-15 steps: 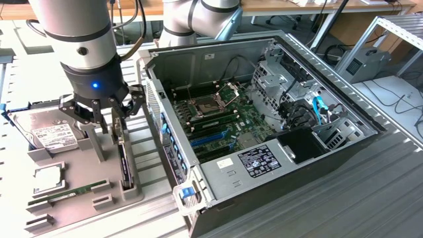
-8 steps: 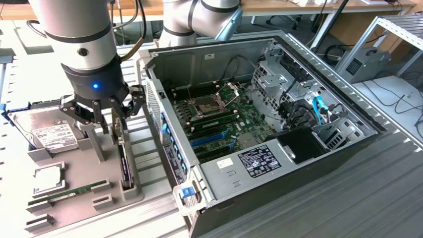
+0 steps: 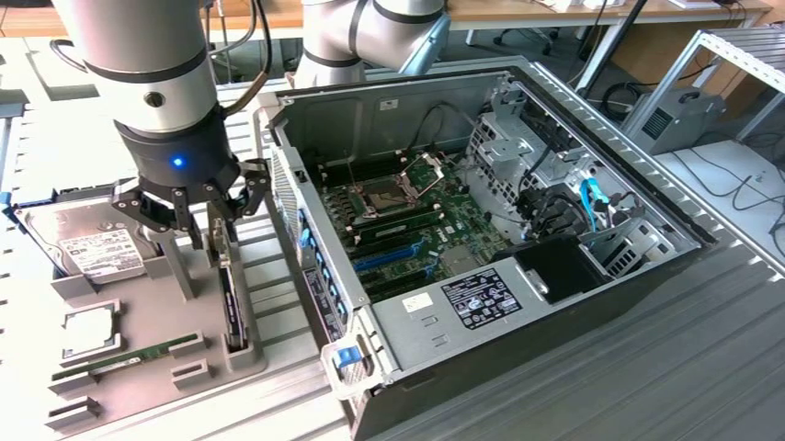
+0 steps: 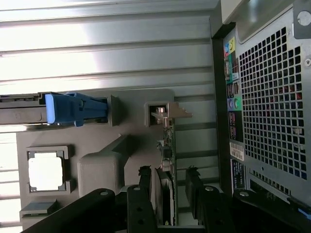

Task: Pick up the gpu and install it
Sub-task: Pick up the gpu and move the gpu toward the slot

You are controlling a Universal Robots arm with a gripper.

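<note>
Gripper (image 3: 202,234) is hanging partly open, its fingers straddling the gpu (image 3: 231,303) | gpu is standing on edge in the grey holder (image 3: 138,314), beside the open computer case (image 3: 613,312) | pick-up in hand, card not yet gripped | a grasp likely calls for closing squarely on its flat faces.

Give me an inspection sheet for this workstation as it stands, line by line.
Surface: ribbed metal table, carrying a grey parts tray and an open computer case.
Job's things: graphics card standing on edge in its tray slot, not yet in the case.
Clutter: hard drive, processor chip and memory stick in the tray.
Grippers: gripper open, fingers on either side of the card, not closed on it.
Cables: blue cable and black leads inside the case; loose cables on the floor at the exterior view's right.
Surroundings: grey box, metal rack, desks behind.
</note>
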